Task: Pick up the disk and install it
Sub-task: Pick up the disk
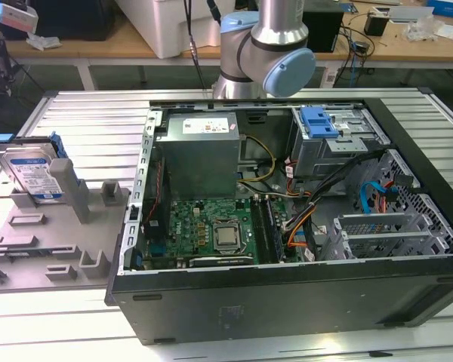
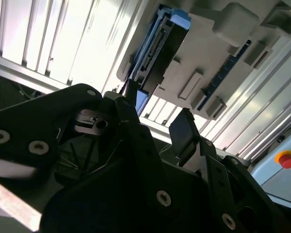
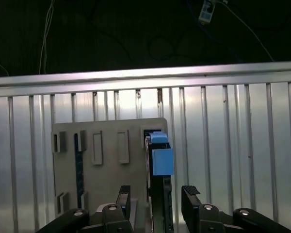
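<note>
On the exterior view's left, the disk stands on edge in a slot at the far corner of a grey fixture plate, leaning a bit, w/ its blue-and-white label facing the camera, blue rails along its edges & a grey upright post just beside it. Nothing grips it; it sits on the fixture, outside the open PC case. The fixture lies on the slatted metal tabletop, its edge right up against the case's side. Inside the case: grey PSU box at the back, green mobo w/ CPU socket below it, & a blue bracket atop the metal drive cage toward the exterior view's right. The arm rises behind the case, its gripper near the disk. Both wrist views look past the jaws, which are spread apart & hold nothing (two dark fingers w/ a clear gap btwn them). In the first wrist view the disk shows edge-on beyond that gap, lined up btwn the fingers, blue rail tab uppermost, w/ the fixture alongside on the slats. The second wrist view has the disk edge-on too, and a red button on a pale box off to one side.
</note>
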